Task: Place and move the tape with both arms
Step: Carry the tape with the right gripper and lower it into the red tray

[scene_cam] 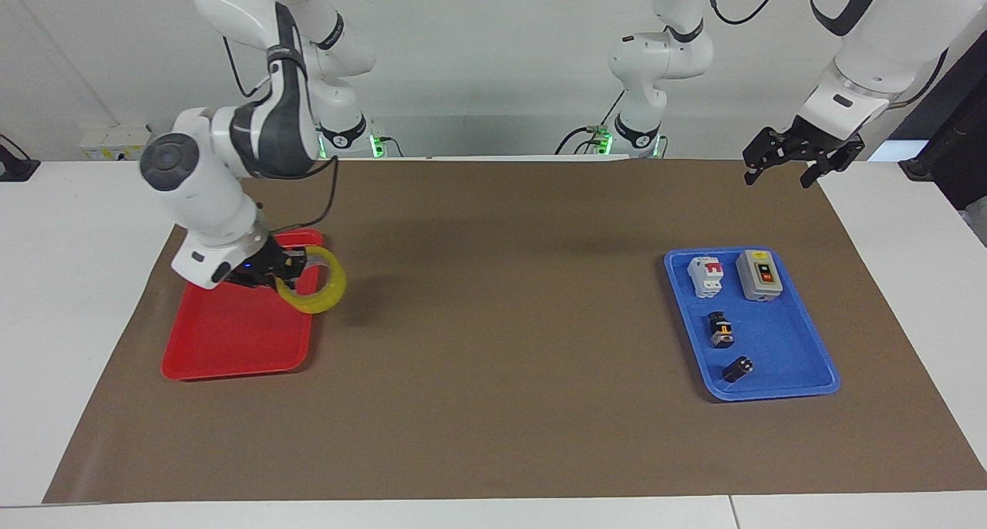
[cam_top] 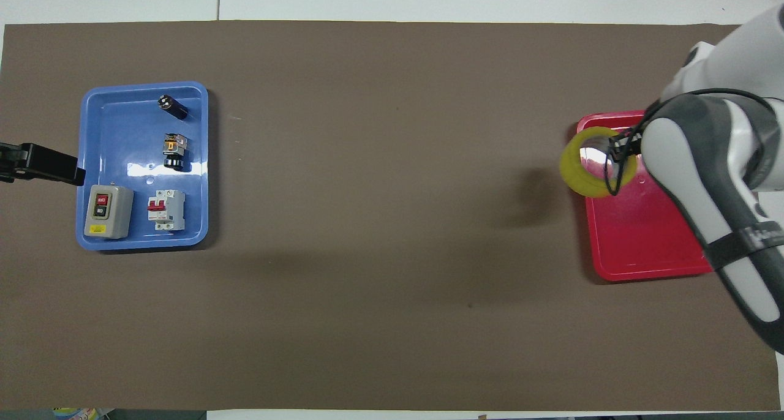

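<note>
The yellow tape roll [scene_cam: 314,281] is held tilted in the air, clamped by the right hand [scene_cam: 295,268] over the red tray's [scene_cam: 231,336] edge. The left hand [scene_cam: 794,159], fingers apart, waits raised near the blue tray [scene_cam: 779,386].

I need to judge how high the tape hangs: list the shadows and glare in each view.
Overhead view: the tape casts a soft dark shadow on the brown mat, offset toward the table's middle; white glare streaks the red tray. Facing view: the same shadow lies beside the tray; the right gripper grips the tape.
</note>
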{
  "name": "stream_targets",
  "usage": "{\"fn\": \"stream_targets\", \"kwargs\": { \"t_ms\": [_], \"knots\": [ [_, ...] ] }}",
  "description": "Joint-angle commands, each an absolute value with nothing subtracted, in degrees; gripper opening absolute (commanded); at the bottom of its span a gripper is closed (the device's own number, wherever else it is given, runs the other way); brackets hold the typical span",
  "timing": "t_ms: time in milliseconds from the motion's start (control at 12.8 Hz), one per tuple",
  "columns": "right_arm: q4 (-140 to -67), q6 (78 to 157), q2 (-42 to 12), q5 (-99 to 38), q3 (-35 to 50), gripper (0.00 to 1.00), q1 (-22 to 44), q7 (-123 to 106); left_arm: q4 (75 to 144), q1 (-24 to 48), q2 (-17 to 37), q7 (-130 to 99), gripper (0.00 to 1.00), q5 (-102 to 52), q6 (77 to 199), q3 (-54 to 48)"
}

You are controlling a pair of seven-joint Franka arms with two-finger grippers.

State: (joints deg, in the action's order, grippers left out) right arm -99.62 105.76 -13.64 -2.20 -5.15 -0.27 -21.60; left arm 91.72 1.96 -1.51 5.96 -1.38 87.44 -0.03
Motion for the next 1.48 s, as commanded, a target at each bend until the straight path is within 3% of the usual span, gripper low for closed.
{"fn": "stream_targets", "kwargs": {
  "t_ms": [0,156,390,936,1014,1092,1170,1404],
  "knots": [
    [-105.9,108.7,-11.3,-2.1,-4.0,0.0,-6.6,-30.6,91.3,2.0,-1.5,6.2,1.0,-1.8,87.5,0.3],
    [-111.9,118.4,-10.1,-2.0,-4.0,0.0,-10.5,-38.3,91.1,2.1,-1.4,6.0,1.0,-0.9,87.7,0.2],
    [-120.2,128.6,-8.4,-2.0,-4.0,0.0,-11.2,-39.1,91.1,2.5,-1.5,5.8,1.0,0.7,87.8,0.1],
    [-123.1,134.5,-10.0,-2.1,-4.0,0.0,-11.8,-38.1,91.4,2.0,-1.7,5.8,1.0,0.6,87.4,0.2],
    [-123.0,134.3,-10.1,-2.1,-4.0,0.1,-11.7,-38.0,91.4,1.8,-1.7,5.8,1.0,0.6,87.4,0.3],
    [-122.2,133.3,-10.2,-2.1,-4.0,0.72,-11.5,-38.0,91.4,1.8,-1.7,5.8,1.0,0.6,87.4,0.3],
    [-121.0,132.4,-9.9,-2.1,-4.0,1.0,-11.5,-38.0,91.4,1.8,-1.7,5.8,1.0,0.6,87.4,0.3],
    [-110.0,119.0,-8.7,-2.2,-3.5,1.0,-11.3,-37.7,91.4,1.8,-1.7,5.8,1.0,0.6,87.4,0.3]
  ]
}}
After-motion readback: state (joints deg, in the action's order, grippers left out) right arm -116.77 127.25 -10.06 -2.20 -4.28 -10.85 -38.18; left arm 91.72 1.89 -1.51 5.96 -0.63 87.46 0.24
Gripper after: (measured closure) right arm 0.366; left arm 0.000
